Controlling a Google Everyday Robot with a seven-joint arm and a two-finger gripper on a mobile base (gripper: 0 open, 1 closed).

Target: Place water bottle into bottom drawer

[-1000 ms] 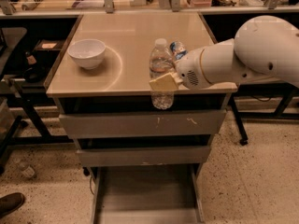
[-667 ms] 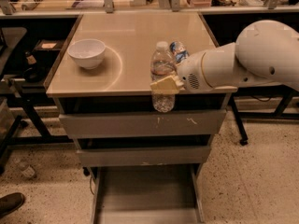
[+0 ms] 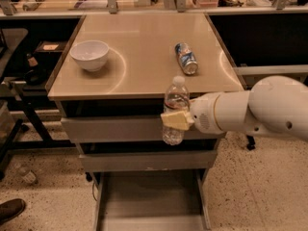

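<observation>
Bottle: upright and off the table, hanging in front of the cabinet; its cap is about level with the table's front edge and its base is over the face of the top drawer.
Gripper: at the cabinet front, right of centre, clenched around the bottle's lower half, with a tan pad across the label band.
Arm: reaches in from the right, low, at about the level of the tabletop.
Change: a second ago the bottle stood higher, with most of its body against the table surface. It is now lower and slightly further right, clear of the top. The arm has dropped with it.
Can: lies on its side on the table, behind the bottle. It was largely hidden by the arm and is now in plain sight. Not part of the job.
Bowl: on the left of the table, unmoved.
Bottom drawer: pulled out, floor bare, directly below and forward of the bottle.
Middle drawer: closed, between bottle and target.
Meaning: the lift is over and the descent is under way. I judge the task at roughly its midpoint.
Remaining: continue down past both closed drawer fronts, bring the bottle over the open tray, set it down, let go.
Risk: the bottle's base passes close to the drawer faces, and a knock there could twist it in the grip.
</observation>
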